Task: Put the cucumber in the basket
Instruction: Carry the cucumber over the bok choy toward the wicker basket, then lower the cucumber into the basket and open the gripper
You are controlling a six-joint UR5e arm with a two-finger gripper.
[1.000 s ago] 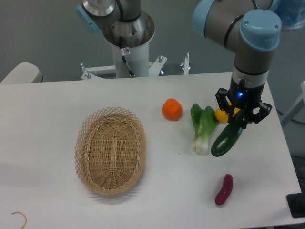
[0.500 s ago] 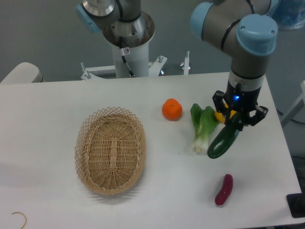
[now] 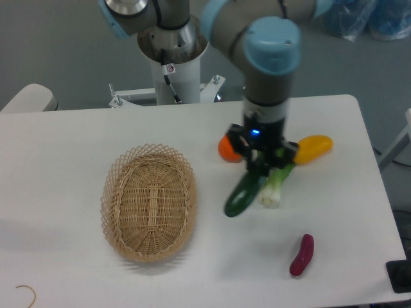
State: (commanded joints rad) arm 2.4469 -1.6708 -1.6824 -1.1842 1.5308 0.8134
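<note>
The cucumber (image 3: pixel 242 194) is dark green and glossy, hanging tilted with its lower end down-left, lifted above the table. My gripper (image 3: pixel 259 160) is shut on its upper end. The basket (image 3: pixel 148 202) is a tan oval wicker one on the table's left half, with nothing in it. The gripper and cucumber are to the right of the basket, a little beyond its right rim.
An orange (image 3: pixel 226 149) lies partly behind the gripper. A bok choy (image 3: pixel 275 186) lies just right of the cucumber. A yellow vegetable (image 3: pixel 313 148) lies further right. A magenta piece (image 3: pixel 302 255) lies near the front right. A thin loop (image 3: pixel 26 294) is at the front left.
The gripper has carried the cucumber to the left, from the right side of the bok choy to its left side, uncovering the yellow vegetable. The arm now hides part of the orange.
</note>
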